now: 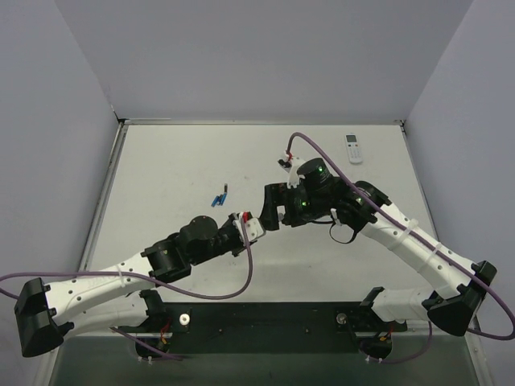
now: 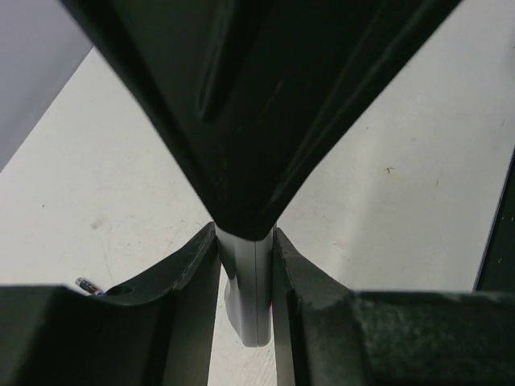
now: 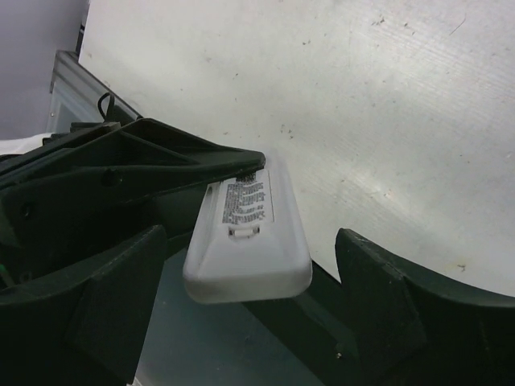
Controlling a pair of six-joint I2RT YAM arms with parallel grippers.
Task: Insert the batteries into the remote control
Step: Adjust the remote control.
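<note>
1. My left arm (image 1: pixel 121 277) comes in from the near-left corner, stretched long and low toward mid-bench (image 1: pixel 161 161), with the wrist pointing right at my other arm.
2. The batteries (image 1: pixel 219 197) lie together on the bench just past my left hand (image 1: pixel 244 225), touching neither hand and not yet loaded.
3. My left hand is pinching the remote control (image 3: pixel 265 265) across its front and back, and it looks lifted off the bench. I judge the grip is there to steady it and present it to my right side. The plain back, with its printed label and small cover catch, faces my right wrist camera.
4. My right hand (image 1: pixel 272 213) is spread, with one finger on each side of the remote's free end. I see no contact. It looks lined up to work on the battery cover or take over the grip, but I cannot tell which.
5. My right arm (image 1: pixel 402 237) runs in from the near-right corner, bent at the elbow, with the wrist turned left so the two hands meet nearly head-on.
6. A second white remote (image 1: pixel 353 148) sits at the far right of the bench, well apart. It isn't the task's one.
</note>
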